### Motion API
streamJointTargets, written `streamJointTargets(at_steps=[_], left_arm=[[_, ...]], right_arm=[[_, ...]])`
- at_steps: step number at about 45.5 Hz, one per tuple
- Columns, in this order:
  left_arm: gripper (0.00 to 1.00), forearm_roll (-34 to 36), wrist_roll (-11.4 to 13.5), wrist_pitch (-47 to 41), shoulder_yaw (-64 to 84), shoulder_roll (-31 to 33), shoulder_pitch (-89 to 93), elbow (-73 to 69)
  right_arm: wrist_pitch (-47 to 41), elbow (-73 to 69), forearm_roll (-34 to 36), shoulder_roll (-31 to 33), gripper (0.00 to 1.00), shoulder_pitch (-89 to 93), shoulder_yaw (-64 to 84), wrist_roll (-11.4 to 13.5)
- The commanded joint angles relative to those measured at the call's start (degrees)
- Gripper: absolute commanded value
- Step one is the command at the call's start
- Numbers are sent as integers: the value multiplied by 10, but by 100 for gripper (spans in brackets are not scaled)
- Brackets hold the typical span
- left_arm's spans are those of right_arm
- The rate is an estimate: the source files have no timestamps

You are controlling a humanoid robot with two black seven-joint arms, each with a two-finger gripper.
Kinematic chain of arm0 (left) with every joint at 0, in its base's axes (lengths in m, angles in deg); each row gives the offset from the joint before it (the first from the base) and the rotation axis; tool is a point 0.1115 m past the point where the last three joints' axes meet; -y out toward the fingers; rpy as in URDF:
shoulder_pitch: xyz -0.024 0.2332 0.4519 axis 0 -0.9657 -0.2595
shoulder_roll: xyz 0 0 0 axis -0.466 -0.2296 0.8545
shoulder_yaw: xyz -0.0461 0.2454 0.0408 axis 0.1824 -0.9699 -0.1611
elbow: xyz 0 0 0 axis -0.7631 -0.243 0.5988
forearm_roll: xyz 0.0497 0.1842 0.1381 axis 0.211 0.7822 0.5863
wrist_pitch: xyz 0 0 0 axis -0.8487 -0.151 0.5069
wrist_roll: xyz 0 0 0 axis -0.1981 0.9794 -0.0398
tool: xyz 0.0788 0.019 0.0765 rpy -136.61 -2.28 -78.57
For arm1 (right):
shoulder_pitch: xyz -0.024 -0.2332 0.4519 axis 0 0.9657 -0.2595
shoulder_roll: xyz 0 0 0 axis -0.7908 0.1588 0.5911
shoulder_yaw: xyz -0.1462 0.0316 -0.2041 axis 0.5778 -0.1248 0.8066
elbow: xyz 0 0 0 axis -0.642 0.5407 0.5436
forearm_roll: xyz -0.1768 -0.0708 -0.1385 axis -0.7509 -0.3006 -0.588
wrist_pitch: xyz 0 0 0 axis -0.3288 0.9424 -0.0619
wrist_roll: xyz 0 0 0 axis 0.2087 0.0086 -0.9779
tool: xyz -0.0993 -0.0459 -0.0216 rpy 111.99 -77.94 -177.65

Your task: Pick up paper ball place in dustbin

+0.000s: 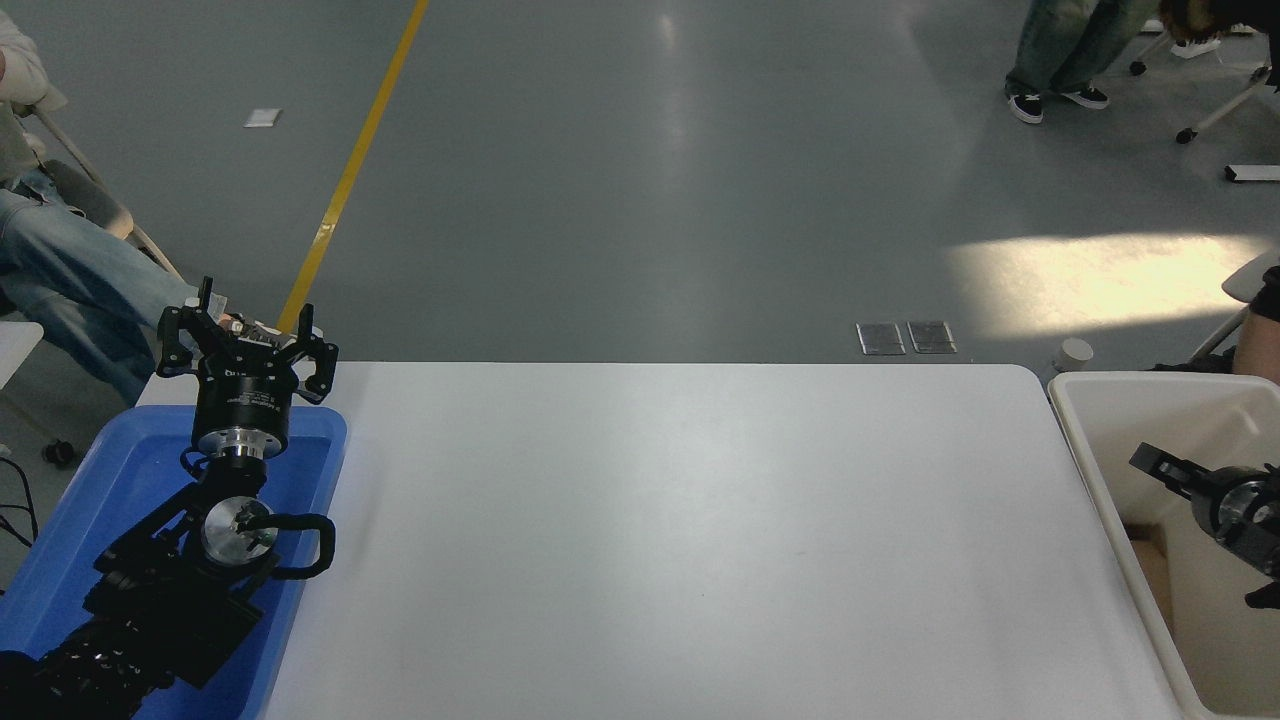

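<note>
Seemingly past the drop: right gripper (1160,468) over the dustbin (1085,450) at right edge, fingers' state unclear, paper ball unseen, left gripper (243,340) parked lower left, fingers spread; next, withdrawing clear.

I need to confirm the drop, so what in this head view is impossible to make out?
- The paper ball: not seen; it may lie in the dustbin, whose right part the picture edge cuts off.
- Right tool: only one finger shows against the bin's inside; open or shut is unclear.
- Blue tray: its floor is largely covered by the parked left tool and arm.
</note>
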Motion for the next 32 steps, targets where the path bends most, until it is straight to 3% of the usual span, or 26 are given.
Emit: streamJointTargets(at_steps=[1,6,17,32], left_arm=[[99,1,0,1,0,0,1,0],[99,1,-1,1,-1,0,1,0],[99,1,-1,1,-1,0,0,0],[99,0,0,1,0,0,0,0]], right_arm=[[-6,-210,-42,81,100,-168,44,3],[-39,-303,-43,107,100,-256,74,7],[-226,-468,-40,98,100,-501,230,7],[-331,-606,37,-23,100,-736,325,6]])
